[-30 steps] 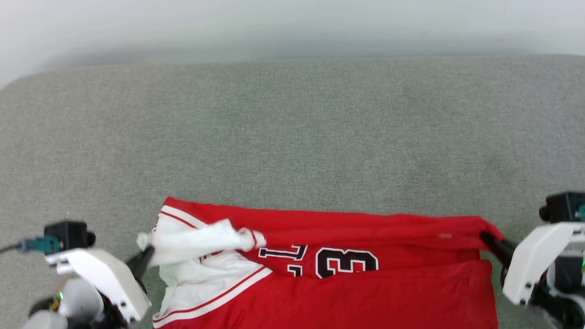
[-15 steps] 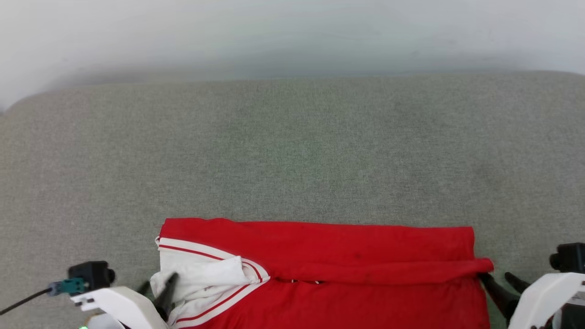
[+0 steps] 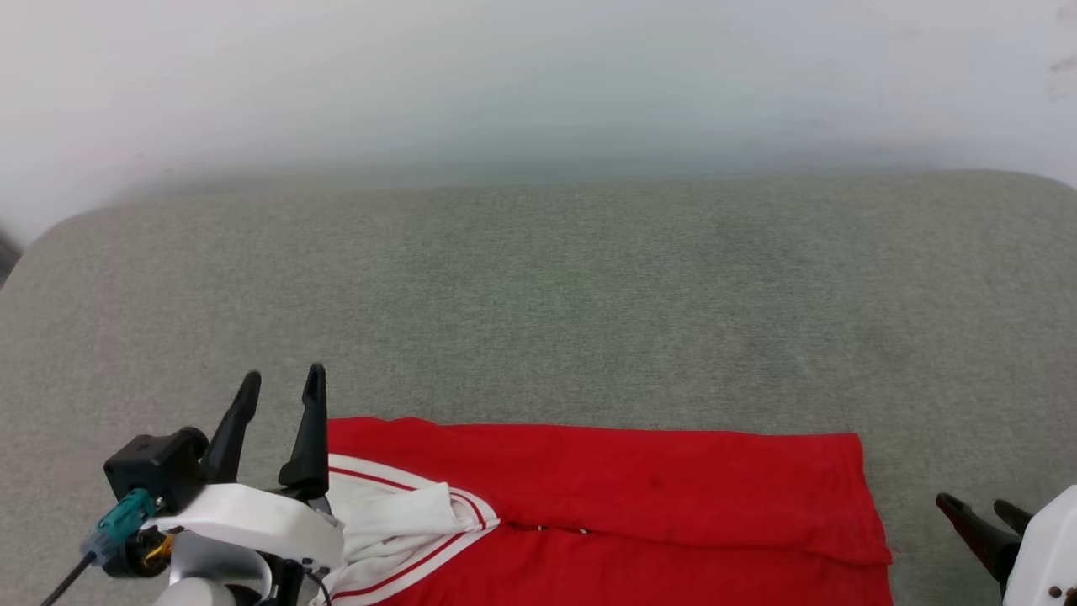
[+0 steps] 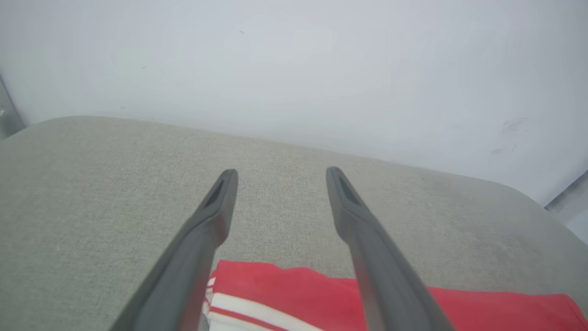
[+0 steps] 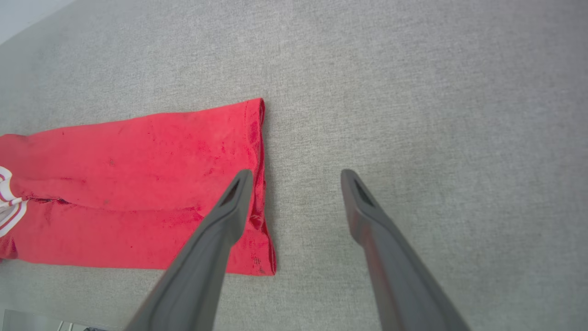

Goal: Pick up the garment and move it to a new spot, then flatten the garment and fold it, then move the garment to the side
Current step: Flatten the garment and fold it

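Observation:
The garment, a red jersey with a white striped sleeve at its left end, lies folded into a long band on the grey padded surface near the bottom of the head view. Above its left end my left gripper stands open and holds nothing, fingers pointing away from me. The left wrist view shows the garment below that gripper. At the lower right, my right gripper is open and clear of the red hem. The right wrist view has the garment left of the open right gripper.
A pale wall rises behind the grey surface's far edge. The surface's rounded corners show at far left and far right. Bare grey fabric stretches beyond the garment and to its right.
Both grippers let go of the garment and opened; its top flap fell forward, hiding the lettering. The left gripper rose and now points away. The head camera tilted up.

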Robot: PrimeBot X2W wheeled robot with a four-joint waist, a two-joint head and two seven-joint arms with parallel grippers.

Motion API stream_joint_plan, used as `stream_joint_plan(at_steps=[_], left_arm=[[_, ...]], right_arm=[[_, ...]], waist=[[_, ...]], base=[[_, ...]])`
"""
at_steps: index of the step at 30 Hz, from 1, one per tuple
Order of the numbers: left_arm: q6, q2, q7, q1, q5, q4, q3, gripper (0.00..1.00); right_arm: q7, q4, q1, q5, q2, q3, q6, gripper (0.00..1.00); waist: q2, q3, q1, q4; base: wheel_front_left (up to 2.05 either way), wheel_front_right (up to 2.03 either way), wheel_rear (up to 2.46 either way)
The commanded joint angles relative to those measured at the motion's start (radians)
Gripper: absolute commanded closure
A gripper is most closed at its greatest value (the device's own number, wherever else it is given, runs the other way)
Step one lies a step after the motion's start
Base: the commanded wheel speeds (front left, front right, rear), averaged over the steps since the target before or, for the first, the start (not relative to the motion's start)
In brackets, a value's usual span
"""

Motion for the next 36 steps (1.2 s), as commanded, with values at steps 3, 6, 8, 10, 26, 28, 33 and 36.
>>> stream_joint_plan(at_steps=[3,6,8,10,26,28,33,36], left_arm=[[-0.003,-0.02,-0.073,-0.035,0.055,-0.014,-0.011,0.0],[0.002,-0.032,-0.11,-0.062,0.113,-0.037,-0.023,0.0],[-0.002,-0.041,-0.121,-0.079,0.148,-0.052,-0.034,0.0],[-0.004,-0.053,-0.127,-0.099,0.172,-0.069,-0.043,0.0],[-0.017,-0.054,-0.127,-0.154,0.235,-0.097,-0.073,0.0],[-0.012,-0.044,-0.122,-0.147,0.238,-0.095,-0.07,0.0],[0.005,-0.026,-0.103,-0.117,0.242,-0.091,-0.067,0.0],[0.021,-0.019,-0.097,-0.092,0.243,-0.092,-0.064,0.0]], right_arm=[[0.083,-0.019,-0.018,-0.011,-0.002,-0.012,0.0,0.0],[0.152,-0.028,-0.02,-0.017,0.011,-0.017,0.0,0.0],[0.19,-0.031,-0.017,-0.022,0.025,-0.025,0.0,0.0],[0.208,-0.029,-0.018,-0.025,0.034,-0.024,0.0,0.0],[0.197,0.174,-0.066,0.028,0.096,0.055,0.0,1.0],[0.182,0.165,-0.073,0.034,0.073,0.062,0.0,1.0],[0.137,0.131,-0.091,0.055,0.019,0.096,0.0,1.0],[0.121,0.121,-0.096,0.059,-0.007,0.102,0.0,1.0]], waist=[[-0.0001,0.014,0.0001,0.028],[-0.0001,0.037,0.0001,0.056],[-0.0001,0.058,0.0001,0.077],[-0.0001,0.079,0.0001,0.096],[-0.0001,0.147,0.0001,0.136],[-0.0001,0.139,0.0001,0.13],[-0.0001,0.101,0.0001,0.107],[-0.0001,0.077,0.0001,0.089]], base=[[0.0,0.0,0.0],[0.0,0.0,0.0],[0.0,0.0,0.0],[0.0,0.0,0.0],[0.0,0.0,0.0],[0.0,0.0,0.0],[0.0,0.0,0.0],[0.0,0.0,0.0]])
